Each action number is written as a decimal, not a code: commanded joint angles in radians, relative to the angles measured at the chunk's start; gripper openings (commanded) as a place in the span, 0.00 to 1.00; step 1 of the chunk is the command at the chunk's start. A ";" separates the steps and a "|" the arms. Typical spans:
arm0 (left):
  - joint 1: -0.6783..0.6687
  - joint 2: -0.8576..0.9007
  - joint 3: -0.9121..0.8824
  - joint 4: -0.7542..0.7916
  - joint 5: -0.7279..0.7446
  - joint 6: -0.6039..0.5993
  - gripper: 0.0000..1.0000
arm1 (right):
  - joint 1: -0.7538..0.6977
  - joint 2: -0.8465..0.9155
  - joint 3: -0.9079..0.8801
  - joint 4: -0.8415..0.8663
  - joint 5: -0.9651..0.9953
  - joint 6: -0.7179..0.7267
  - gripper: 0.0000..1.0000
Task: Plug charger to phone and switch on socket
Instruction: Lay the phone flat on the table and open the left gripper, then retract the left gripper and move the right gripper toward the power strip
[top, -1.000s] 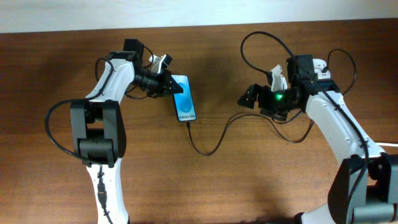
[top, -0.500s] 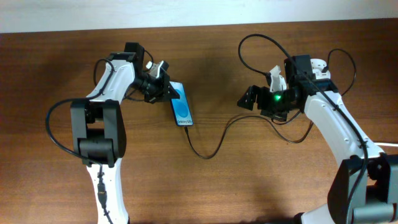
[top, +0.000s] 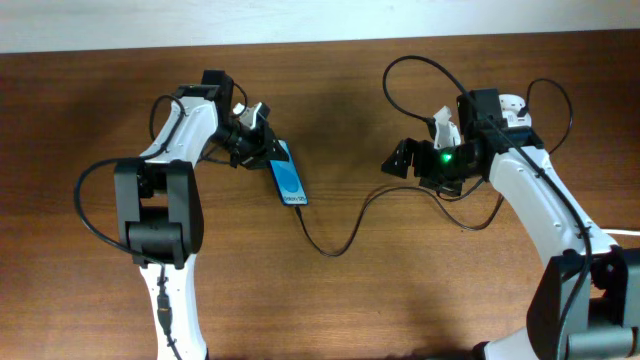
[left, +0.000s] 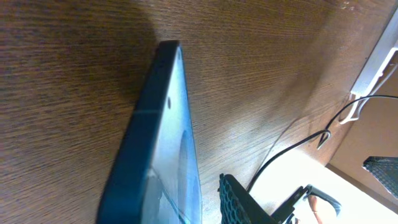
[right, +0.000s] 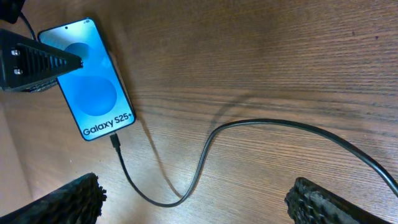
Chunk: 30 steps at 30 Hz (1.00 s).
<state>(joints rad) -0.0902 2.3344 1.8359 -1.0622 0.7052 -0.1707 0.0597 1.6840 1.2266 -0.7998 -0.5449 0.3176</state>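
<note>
The phone lies slanted on the wooden table, its blue screen reading "Galaxy S25+" in the right wrist view. My left gripper straddles its top end. In the left wrist view the phone shows edge-on, and one mesh finger stands off its glass with wood showing between. The charger is a thin black cable whose plug tip meets the phone's bottom edge. My right gripper hovers wide open to the right, nothing between its fingers. The socket is out of view.
The charger cable runs right across the table under my right gripper. A black cable loop rises behind the right arm. A white strip borders the table's far edge.
The phone has shifted a little toward the front and looks narrower from above. My left gripper's jaws have parted from it. The right arm has stayed still.
</note>
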 joint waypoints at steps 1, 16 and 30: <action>-0.002 0.010 -0.004 -0.002 -0.048 0.003 0.41 | 0.006 -0.029 0.019 -0.002 0.012 -0.008 0.98; 0.000 0.010 -0.004 -0.002 -0.187 0.003 0.70 | 0.006 -0.029 0.019 -0.020 0.019 -0.026 0.98; 0.143 -0.201 0.151 -0.103 -0.224 -0.001 0.67 | 0.005 -0.123 0.103 -0.090 0.016 -0.079 0.99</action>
<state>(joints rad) 0.0185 2.2982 1.9247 -1.1450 0.4824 -0.1768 0.0597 1.6215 1.2598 -0.8646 -0.5385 0.2642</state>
